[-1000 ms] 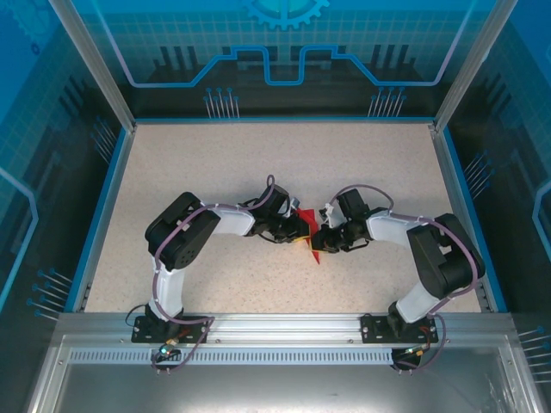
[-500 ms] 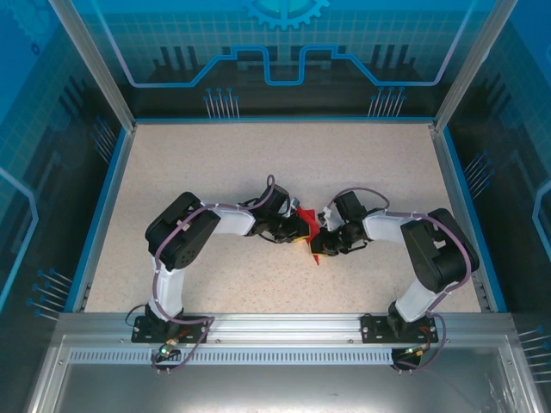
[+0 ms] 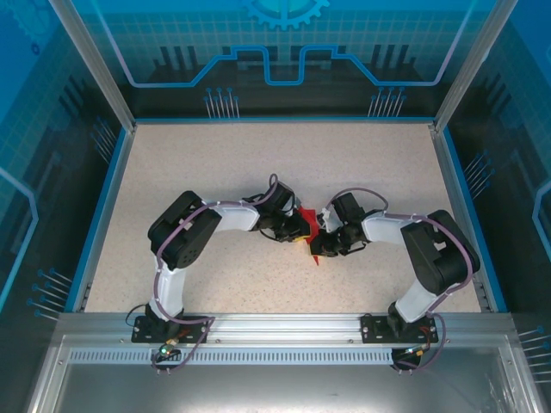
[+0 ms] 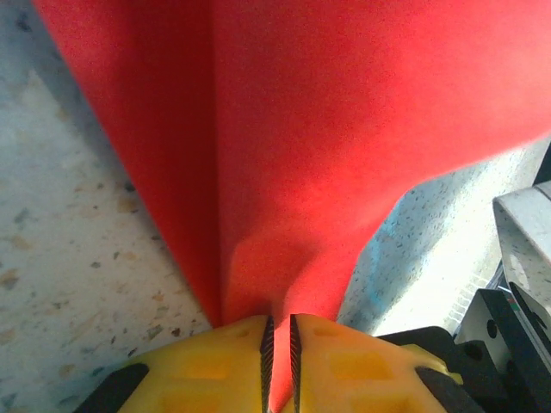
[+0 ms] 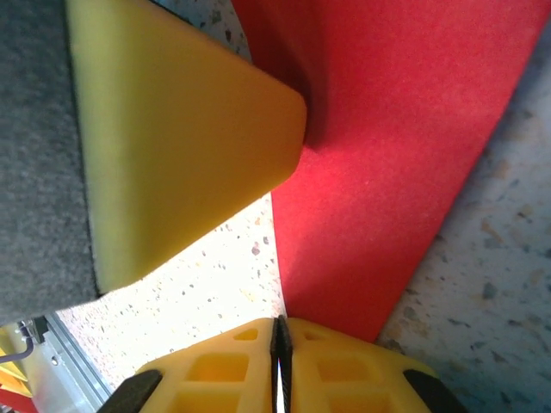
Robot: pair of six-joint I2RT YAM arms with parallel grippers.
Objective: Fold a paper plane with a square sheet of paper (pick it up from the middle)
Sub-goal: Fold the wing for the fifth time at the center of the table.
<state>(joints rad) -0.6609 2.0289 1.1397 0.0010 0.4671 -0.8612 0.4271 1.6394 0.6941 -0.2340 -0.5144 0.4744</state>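
The square sheet of paper (image 3: 307,216), bright red and folded, is held down on the table top between both grippers at the middle; a red point (image 3: 316,256) sticks out on their near side. My left gripper (image 4: 278,353) is shut on the paper (image 4: 344,129), which fans out from its yellow pads with a crease running up. My right gripper (image 5: 281,344) is shut with its pads pressed together at the edge of the paper (image 5: 387,163). The left gripper's yellow finger (image 5: 172,129) rests against the paper close by. In the top view the left gripper (image 3: 301,231) and right gripper (image 3: 317,240) nearly touch.
The speckled beige table (image 3: 215,163) is ringed by a blue rim (image 3: 102,206) and transparent walls. A metal rail (image 3: 275,325) with both arm bases runs along the near edge. Bare tabletop lies on every side of the grippers.
The right gripper has shifted a little left, closer to the left gripper, and the paper's lower point moved with it. The left arm has barely moved.
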